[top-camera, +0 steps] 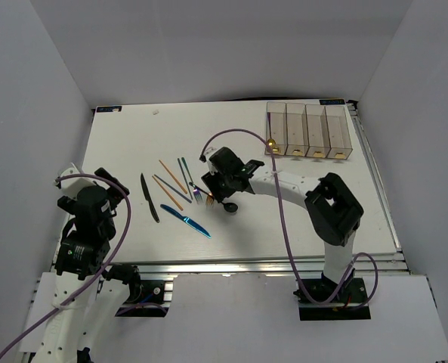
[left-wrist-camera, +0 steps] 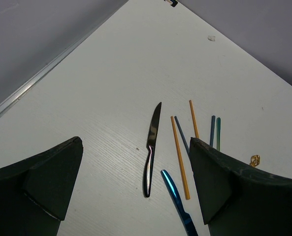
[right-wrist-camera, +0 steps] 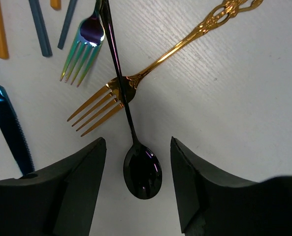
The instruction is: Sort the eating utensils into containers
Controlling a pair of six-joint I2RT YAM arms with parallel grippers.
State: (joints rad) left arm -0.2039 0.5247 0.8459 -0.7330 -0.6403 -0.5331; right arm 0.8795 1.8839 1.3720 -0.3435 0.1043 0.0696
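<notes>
Cutlery lies loose mid-table. My right gripper (top-camera: 222, 198) is open and low over a black spoon (right-wrist-camera: 142, 172), whose bowl sits between the fingers (right-wrist-camera: 81, 187). The spoon's handle crosses a gold fork (right-wrist-camera: 150, 66), next to an iridescent fork (right-wrist-camera: 81, 49). A blue knife (top-camera: 186, 221) and a black knife (top-camera: 149, 198) lie further left, with orange chopsticks (top-camera: 171, 178) and blue chopsticks (left-wrist-camera: 212, 130). My left gripper (top-camera: 103, 197) is open and empty, raised left of the black knife (left-wrist-camera: 152, 147). Four clear joined bins (top-camera: 310, 130) stand at the back right.
White walls enclose the table on three sides. The table's left edge (left-wrist-camera: 32, 83) runs close to my left arm. A small white scrap (top-camera: 156, 111) lies at the back. The right arm's purple cable (top-camera: 280, 204) loops above the table.
</notes>
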